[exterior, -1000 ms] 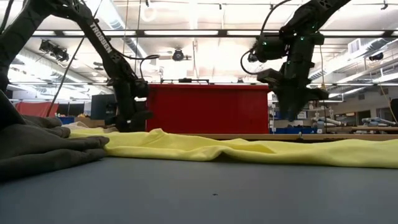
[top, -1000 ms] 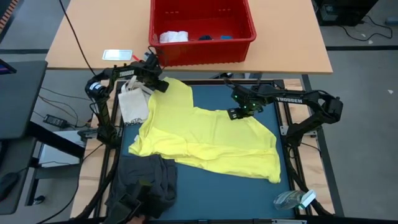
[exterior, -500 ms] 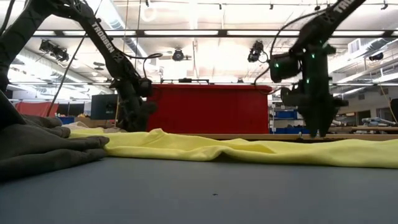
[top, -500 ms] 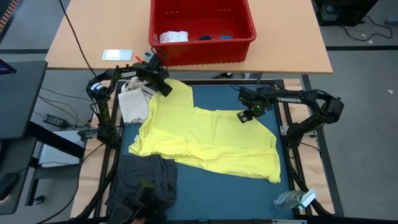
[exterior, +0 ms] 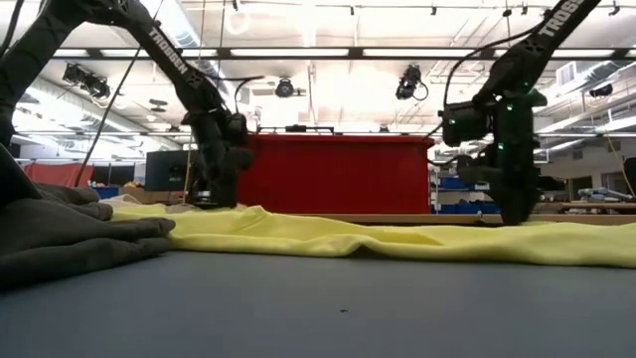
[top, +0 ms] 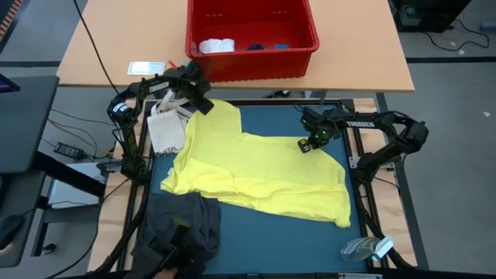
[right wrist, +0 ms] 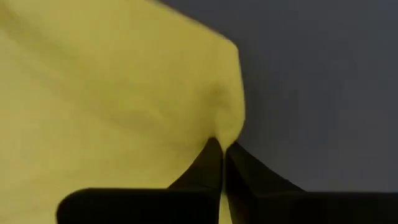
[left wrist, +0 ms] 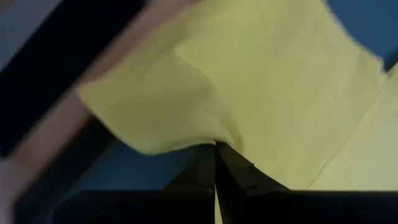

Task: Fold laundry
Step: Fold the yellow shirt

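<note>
The bright yellow T-shirt (top: 263,170) lies spread on the blue mat (top: 271,120). My left gripper (top: 203,105) is shut on its far left corner, and my right gripper (top: 304,146) is shut on its far right edge; in the low view the left gripper (exterior: 214,199) and the right gripper (exterior: 517,217) both reach down to the cloth. A dark grey garment (top: 182,225) lies bunched at the mat's near left corner. A white cloth (top: 215,46), a dark navy piece (top: 256,46) and a small blue piece (top: 280,46) lie in the red basket (top: 306,58). My left gripper pinches the shirt's far left corner (left wrist: 211,138) between its two shut fingers, slanting down from the far left. The cloth bunches into a small fold at the fingertips (left wrist: 205,163); the rest of the shirt lies on the mat. My right gripper pinches the shirt's far right edge (right wrist: 225,132) between its two shut fingers, pointing down from above. The cloth puckers at the fingertips (right wrist: 211,158). The shirt around it lies flat on the mat.
A small white bag (top: 165,128) lies on the mat's far left corner, beside my left arm. A clear plastic bottle (top: 368,248) lies at the near right. The red basket stands on the wooden table (top: 116,46) beyond the mat, with a flat pale device (top: 146,68) beside it.
My right gripper has gone toward the table's right edge and down onto the shirt's far right edge. My left gripper has tipped and risen a little at the shirt's far left corner. The shirt's body has stayed where it was.
</note>
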